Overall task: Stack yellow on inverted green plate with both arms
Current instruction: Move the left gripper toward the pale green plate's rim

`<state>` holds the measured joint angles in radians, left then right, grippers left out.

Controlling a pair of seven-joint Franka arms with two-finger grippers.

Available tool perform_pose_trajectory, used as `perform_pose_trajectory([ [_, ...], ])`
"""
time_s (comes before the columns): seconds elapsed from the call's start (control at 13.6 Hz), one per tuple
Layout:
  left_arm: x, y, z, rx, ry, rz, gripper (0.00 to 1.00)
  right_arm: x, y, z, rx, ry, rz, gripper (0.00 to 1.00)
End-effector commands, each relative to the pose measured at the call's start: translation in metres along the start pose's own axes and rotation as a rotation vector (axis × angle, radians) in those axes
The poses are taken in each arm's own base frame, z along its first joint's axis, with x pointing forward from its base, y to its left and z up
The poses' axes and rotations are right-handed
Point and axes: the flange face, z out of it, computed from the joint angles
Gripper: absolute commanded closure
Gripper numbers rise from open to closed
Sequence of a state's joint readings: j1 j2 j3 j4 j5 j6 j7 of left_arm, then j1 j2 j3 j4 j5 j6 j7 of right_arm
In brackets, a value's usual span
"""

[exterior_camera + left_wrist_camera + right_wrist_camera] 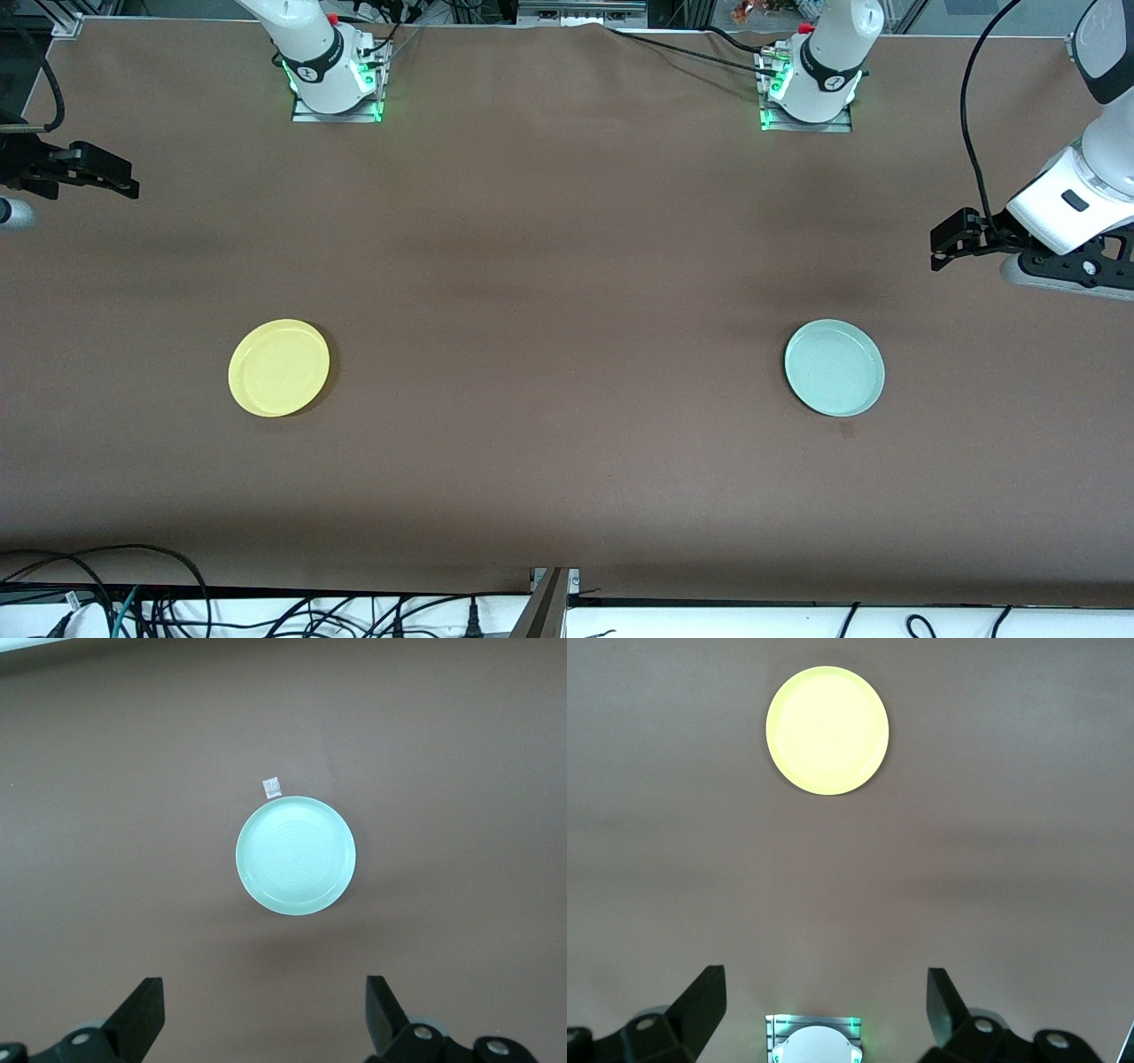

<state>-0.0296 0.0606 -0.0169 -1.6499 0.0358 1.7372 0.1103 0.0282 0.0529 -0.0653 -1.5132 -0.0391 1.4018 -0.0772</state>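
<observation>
The yellow plate [279, 368] lies rim up on the brown table toward the right arm's end, and it also shows in the right wrist view [827, 730]. The pale green plate [834, 368] lies toward the left arm's end and appears rim up; the left wrist view [295, 855] shows rings on its face. My left gripper [946, 241] hangs open and empty, high over the table's left-arm end, its jaws wide apart [263, 992]. My right gripper [113, 175] hangs open and empty, high over the right-arm end [826, 979]. Neither gripper touches a plate.
The two arm bases [335, 84] [811, 89] stand along the table's back edge, and the right one shows in the right wrist view [813, 1043]. A small white tag [271, 786] lies on the table beside the green plate. Cables [133, 594] run below the table's front edge.
</observation>
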Motion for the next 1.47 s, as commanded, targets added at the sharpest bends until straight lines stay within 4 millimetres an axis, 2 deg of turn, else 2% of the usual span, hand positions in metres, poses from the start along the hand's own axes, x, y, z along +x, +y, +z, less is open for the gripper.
perform_pose_trajectory([
  [0.0,0.004,-0.006,-0.003,0.007,-0.011,0.02,0.0,0.0,0.001,-0.005,0.019,0.009,0.011,0.0],
  [0.66,0.0,-0.009,0.003,-0.003,-0.055,-0.073,0.0,0.0,0.004,-0.005,0.019,0.014,0.017,0.0],
  [0.81,0.004,-0.003,0.014,-0.006,-0.08,-0.063,0.0,0.0,0.003,-0.005,0.019,0.015,0.016,0.0],
  [1.03,0.009,-0.008,0.02,-0.006,-0.085,-0.062,0.0,0.0,0.003,-0.005,0.019,0.015,0.014,0.0],
  [1.1,0.015,-0.012,0.039,0.0,-0.117,-0.064,0.0,0.0,0.003,-0.005,0.019,0.015,0.014,0.0],
  [1.18,0.019,-0.016,0.05,-0.002,-0.132,-0.07,0.0,0.0,0.004,-0.005,0.019,0.015,0.016,0.0],
  [1.25,0.022,-0.028,0.058,-0.009,-0.14,-0.089,0.0,0.0,0.004,-0.005,0.019,0.015,0.017,0.0],
  [1.4,0.032,-0.034,0.099,-0.013,-0.198,-0.087,0.0,0.0,0.004,-0.005,0.021,0.015,0.017,0.0],
])
